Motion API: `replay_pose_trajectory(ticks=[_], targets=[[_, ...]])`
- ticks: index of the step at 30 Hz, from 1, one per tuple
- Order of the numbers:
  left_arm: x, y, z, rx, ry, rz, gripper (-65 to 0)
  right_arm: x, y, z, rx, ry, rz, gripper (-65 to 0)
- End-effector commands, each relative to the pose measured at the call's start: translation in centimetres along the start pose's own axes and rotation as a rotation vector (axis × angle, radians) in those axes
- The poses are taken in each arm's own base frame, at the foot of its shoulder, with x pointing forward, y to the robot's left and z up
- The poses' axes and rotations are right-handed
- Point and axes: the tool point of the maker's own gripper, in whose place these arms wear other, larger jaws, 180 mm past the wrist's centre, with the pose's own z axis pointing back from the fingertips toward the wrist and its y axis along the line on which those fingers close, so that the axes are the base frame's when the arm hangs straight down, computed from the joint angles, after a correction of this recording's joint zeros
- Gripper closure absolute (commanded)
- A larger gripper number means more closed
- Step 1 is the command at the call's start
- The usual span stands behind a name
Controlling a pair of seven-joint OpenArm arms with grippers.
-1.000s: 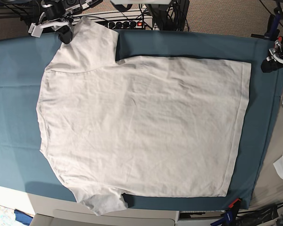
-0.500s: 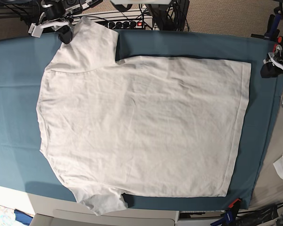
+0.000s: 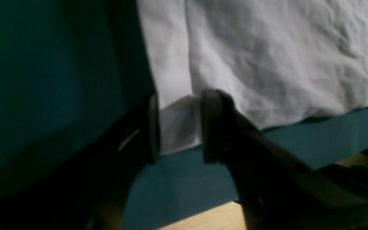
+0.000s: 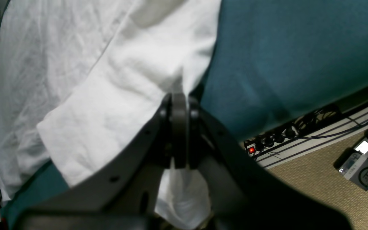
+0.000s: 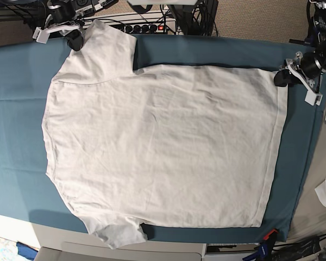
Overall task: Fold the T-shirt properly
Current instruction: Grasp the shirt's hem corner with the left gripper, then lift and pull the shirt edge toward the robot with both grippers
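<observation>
Here the T-shirt (image 5: 163,147) is laid flat on the teal cloth (image 5: 22,109) over the counter. Its sleeve edge is pinched in the clenched right claw (image 4: 179,127). Its hem corner is straddled by the spread left claw (image 3: 179,127), not yet gripped.

We see plain white T-shirt (image 5: 163,147) on plain teal cloth (image 5: 16,125); black claws; beige floor (image 4: 315,191) beside right claw (image 4: 179,134).
</observation>
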Motion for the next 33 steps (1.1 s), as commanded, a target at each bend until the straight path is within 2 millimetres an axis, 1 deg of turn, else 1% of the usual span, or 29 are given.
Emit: replay_pose_trajectory(ticks=[1,2,3,4,5,7,12,14,17,23,29,33], targets=[[0.7,0.1,0.5,0.004,-0.012,-0.021,-21.5,0.0,-0.2,0.3,-0.011,0.004,0.011,0.0],[0.7,0.1,0.5,0.005,-0.011,-0.021,-18.5,0.0,-0.2,0.3,-0.011,0.004,0.011,0.0],[0.8,0.1,0.5,0.005,-0.013,-0.021,-12.4,0.0,-0.2,0.3,-0.011,0.003,0.011,0.0],[0.8,0.1,0.5,0.005,-0.015,-0.021,-4.9,0.1,-0.2,0.3,-0.011,-0.001,0.011,0.0],[0.8,0.1,0.5,0.004,-0.015,-0.021,0.0,0.1,-0.1,0.3,-0.006,-0.003,0.014,0.0],[0.8,0.1,0.5,0.004,-0.015,-0.022,0.0,0.3,0.5,0.4,0.028,-0.012,0.038,0.0],[0.8,0.2,0.5,0.007,-0.013,-0.024,0.0,0.7,3.0,0.6,0.167,-0.043,0.077,0.0],[0.7,0.3,0.5,0.013,-0.009,-0.027,0.0,0.9,3.3,0.7,0.184,-0.051,0.074,0.0],[0.6,0.4,0.5,0.019,-0.004,-0.032,0.0,0.7,3.2,0.7,0.181,-0.044,0.076,0.0],[0.2,0.4,0.6,0.021,0.01,-0.033,0.0,-0.4,2.5,1.4,0.159,0.003,0.078,0.0],[-1.4,-0.5,1.3,0.018,0.043,-0.059,0.0,-2.1,1.1,2.7,0.111,0.065,0.093,0.0],[-1.8,-1.1,1.8,0.029,0.059,-0.109,0.0,-2.8,0.5,3.3,0.098,0.108,0.104,0.0]])
